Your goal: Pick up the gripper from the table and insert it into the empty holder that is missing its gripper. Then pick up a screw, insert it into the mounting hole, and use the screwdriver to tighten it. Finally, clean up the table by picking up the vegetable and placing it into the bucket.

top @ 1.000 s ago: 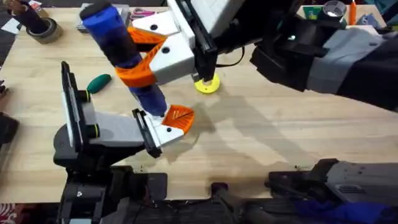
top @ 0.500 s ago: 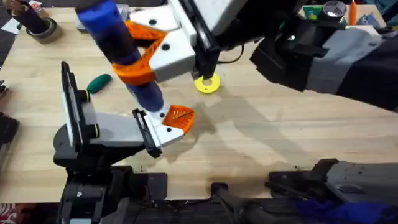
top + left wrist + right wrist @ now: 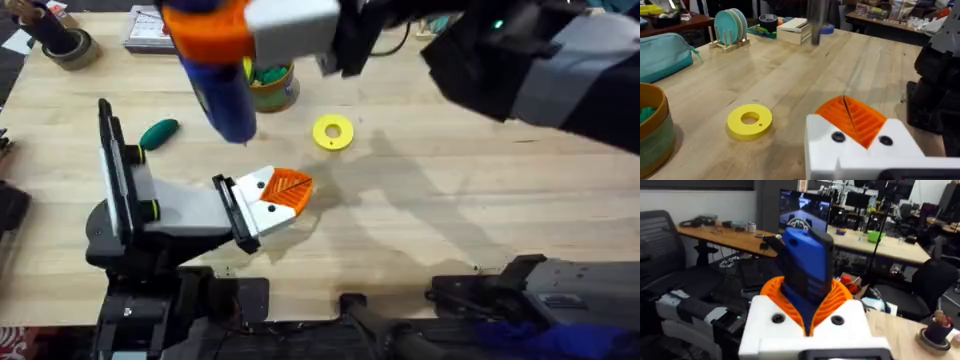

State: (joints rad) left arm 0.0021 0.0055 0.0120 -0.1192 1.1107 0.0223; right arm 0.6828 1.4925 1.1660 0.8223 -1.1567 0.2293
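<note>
**Blue screwdriver, held aloft**

Overhead: right gripper (image 3: 225,25), upper left of frame, pinches the blue screwdriver (image 3: 225,95), dark tip pointing down over the table (image 3: 420,230). Green vegetable (image 3: 159,131) at left; bucket (image 3: 272,86) and yellow ring (image 3: 333,133) upper centre. Left gripper (image 3: 278,193), centre-left, orange pads pressed together.

Left wrist: ring (image 3: 749,120) lower left.

Right wrist: screwdriver (image 3: 807,265) blue, boxy, clamped between orange pads.

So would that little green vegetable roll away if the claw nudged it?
Probably: the vegetable looks smooth and oval, lying free on the table, so it may roll or skid. It seems rigid and light, and could slip from a pinch.
</note>
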